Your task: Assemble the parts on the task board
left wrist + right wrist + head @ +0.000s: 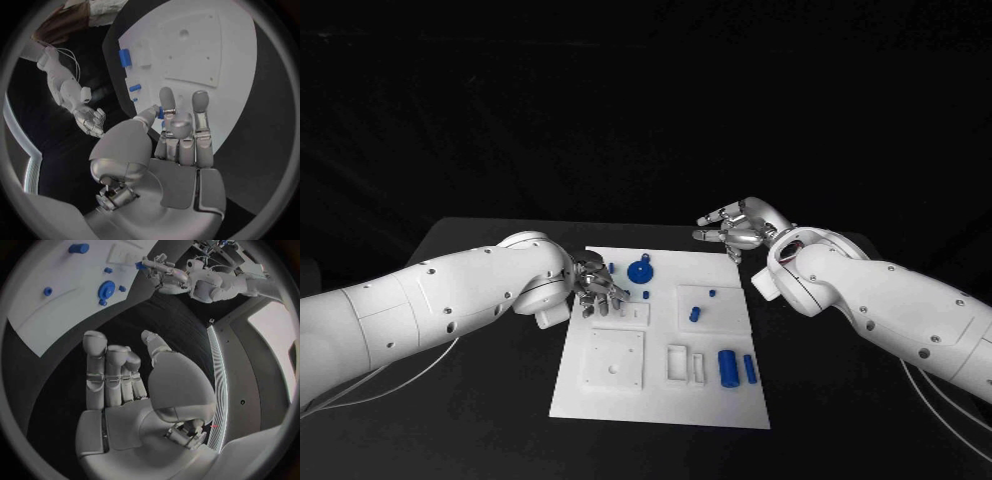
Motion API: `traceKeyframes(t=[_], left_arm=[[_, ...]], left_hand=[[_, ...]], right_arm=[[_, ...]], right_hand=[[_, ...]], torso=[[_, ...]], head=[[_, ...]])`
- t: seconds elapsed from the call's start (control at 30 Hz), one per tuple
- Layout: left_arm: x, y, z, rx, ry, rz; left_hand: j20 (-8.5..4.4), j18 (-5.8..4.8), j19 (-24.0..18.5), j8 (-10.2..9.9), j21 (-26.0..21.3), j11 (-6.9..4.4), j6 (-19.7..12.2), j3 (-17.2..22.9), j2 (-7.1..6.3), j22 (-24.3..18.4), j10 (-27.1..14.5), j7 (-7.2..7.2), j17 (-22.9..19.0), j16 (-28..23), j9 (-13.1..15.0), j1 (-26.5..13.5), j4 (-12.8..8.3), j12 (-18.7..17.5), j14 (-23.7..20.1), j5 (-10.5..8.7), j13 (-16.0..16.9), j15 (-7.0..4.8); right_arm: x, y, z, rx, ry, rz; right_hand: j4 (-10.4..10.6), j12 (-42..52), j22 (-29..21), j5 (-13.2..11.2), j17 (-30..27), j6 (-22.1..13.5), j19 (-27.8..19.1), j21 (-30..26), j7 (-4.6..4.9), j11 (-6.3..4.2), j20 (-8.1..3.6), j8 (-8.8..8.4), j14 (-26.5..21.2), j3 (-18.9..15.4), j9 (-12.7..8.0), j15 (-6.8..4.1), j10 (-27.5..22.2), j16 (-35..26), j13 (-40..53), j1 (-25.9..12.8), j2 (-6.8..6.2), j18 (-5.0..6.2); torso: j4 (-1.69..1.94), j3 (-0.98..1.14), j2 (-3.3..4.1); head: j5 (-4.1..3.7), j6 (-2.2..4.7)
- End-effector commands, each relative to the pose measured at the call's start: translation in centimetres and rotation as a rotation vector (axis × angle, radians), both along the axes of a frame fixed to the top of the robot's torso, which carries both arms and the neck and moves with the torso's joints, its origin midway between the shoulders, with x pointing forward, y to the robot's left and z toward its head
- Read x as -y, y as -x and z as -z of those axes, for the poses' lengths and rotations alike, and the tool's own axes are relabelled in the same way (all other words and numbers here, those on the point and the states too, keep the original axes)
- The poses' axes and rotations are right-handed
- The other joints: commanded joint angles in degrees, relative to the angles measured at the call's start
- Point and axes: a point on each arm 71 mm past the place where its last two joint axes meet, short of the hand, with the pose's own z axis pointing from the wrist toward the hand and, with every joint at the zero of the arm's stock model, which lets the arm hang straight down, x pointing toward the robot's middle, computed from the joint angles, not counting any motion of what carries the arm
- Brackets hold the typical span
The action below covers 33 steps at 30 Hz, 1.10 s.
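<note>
The white task board (pixel 625 395) lies in the middle of the table. My left hand (pixel 596 292) hovers over its far left part and pinches a small blue peg (pixel 160 112) between thumb and a finger. On the board lie a round blue disc (pixel 640 271), two blue cylinders (pixel 727 367) side by side near the right edge, a short blue piece (pixel 695 314) and a few small blue pegs (pixel 713 293). My right hand (pixel 740 228) hangs over the black table just beyond the board's far right corner, fingers apart and holding nothing.
The board carries raised white square blocks (pixel 617 358) and slotted white holders (pixel 687 362) on its near half. Black table (pixel 834 400) surrounds it on all sides. Thin cables (pixel 387 385) trail below my left arm.
</note>
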Motion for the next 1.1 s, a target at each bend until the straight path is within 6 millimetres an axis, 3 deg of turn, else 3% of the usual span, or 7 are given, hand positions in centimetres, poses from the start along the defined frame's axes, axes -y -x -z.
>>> traceKeyframes(t=[0.03, 0.17, 0.3, 0.6, 0.87, 1.1], left_arm=[[0.7, 0.6, -0.4, -0.066, 0.138, 0.050], [1.0, 1.1, -0.7, -0.114, 0.259, 0.068], [1.2, 1.6, -1.1, -0.166, 0.383, 0.078], [0.8, 1.7, -1.5, -0.204, 0.516, 0.065], [0.6, 1.7, -1.6, -0.212, 0.547, 0.055], [0.6, 1.7, -1.5, -0.217, 0.548, 0.049]], left_hand=[[0.01, 0.83, -0.43, -0.08, -0.15, 0.41, 0.22, 7.74, 0.42, 0.97, 1.04, -0.39, -0.35, -0.46, -0.07, 0.56, -7.16, -0.08, -0.51, -0.40, -0.04, -0.10], [-0.06, 0.77, -0.53, -0.11, -0.27, 0.42, 0.10, 7.78, 0.70, 0.96, 0.84, -0.36, -0.60, -0.60, -0.05, 0.51, -6.99, -0.11, -0.70, -0.52, -0.05, -0.16], [-0.11, 0.62, -0.70, -0.06, -0.49, 0.39, -0.03, 7.78, 1.02, 0.94, 0.58, -0.36, -0.58, -0.55, 0.09, 0.38, -6.85, -0.03, -0.88, -0.94, 0.02, -0.16], [-0.24, 0.33, -0.74, 0.50, -0.84, 0.29, -0.66, 8.66, 2.53, 1.00, -0.06, -0.48, -0.52, -0.19, 1.42, -2.78, -7.24, 0.58, -1.29, -0.80, 0.35, -0.19], [-0.25, 0.30, -0.71, 0.59, -0.89, 0.26, -0.58, 9.21, 3.47, 1.05, -0.16, -0.57, -0.51, 0.01, 2.39, -4.92, -8.80, 0.80, -1.36, -0.41, 0.39, -0.21], [-0.28, 0.30, -0.71, 0.47, -0.75, 0.25, -0.39, 9.54, 3.81, 1.08, -0.02, -0.64, -0.40, 0.17, 2.96, -6.18, -9.97, 0.84, -1.22, 0.44, 0.36, -0.25]], right_arm=[[-1.0, 0.3, -0.3, 0.055, 0.076, -0.077], [-2.1, 0.6, -0.4, 0.101, 0.143, -0.133], [-3.5, 1.2, -0.2, 0.147, 0.217, -0.193], [-6.1, 2.7, 0.6, 0.200, 0.344, -0.306], [-7.6, 3.9, 1.5, 0.199, 0.407, -0.377], [-8.1, 4.5, 1.8, 0.199, 0.423, -0.406]], right_hand=[[-1.84, 0.26, 0.15, -0.84, 0.11, 0.44, 2.68, 0.08, -0.16, -0.25, 0.16, -0.21, 0.13, 1.36, -0.03, 0.25, -0.15, 0.06, 0.10, -0.38, 0.47, 0.82], [-3.92, 0.40, 0.29, -2.68, 0.24, 1.46, 2.65, 0.07, -0.28, -0.29, 0.08, -0.15, 0.13, 3.62, -0.01, 0.12, -0.03, 0.13, 0.25, 0.27, 0.91, 0.75], [-6.22, 0.49, 0.54, -3.69, 0.36, 1.94, 2.60, -0.01, -0.28, -0.24, 0.01, -0.16, 0.11, 6.74, -0.02, 0.06, 0.05, 0.16, 0.34, -0.09, 0.53, 0.65], [-9.28, 0.36, 1.05, -4.98, 0.19, 1.95, 2.52, -0.40, -0.53, -0.37, 0.10, -0.15, 0.11, 10.95, -0.02, 0.12, 0.10, -0.11, 0.16, -0.13, 0.15, 0.41], [-10.87, 0.03, 1.58, -2.23, -0.14, 1.66, 2.45, -0.94, -0.79, -0.64, 0.00, -0.15, 0.00, 18.11, -0.03, 0.08, -0.12, -0.46, -0.11, -1.39, -0.69, 0.18], [-11.12, -0.06, 2.11, -0.54, -0.18, 1.38, 2.45, -1.28, -0.92, -0.88, -0.15, -0.14, -0.04, 21.57, -0.02, -0.09, -0.15, -0.49, -0.16, -1.78, -1.28, 0.11]], torso=[[0.01, 0.03, 0.02], [-0.02, -0.01, 0.00], [0.07, 0.01, 0.01], [-0.02, 0.05, 0.07], [-0.11, 0.08, 0.11], [-0.05, 0.06, 0.07]], head=[[0.13, 0.35], [0.19, 0.74], [0.18, 1.04], [0.22, 1.29], [0.21, 1.37], [0.16, 1.39]])
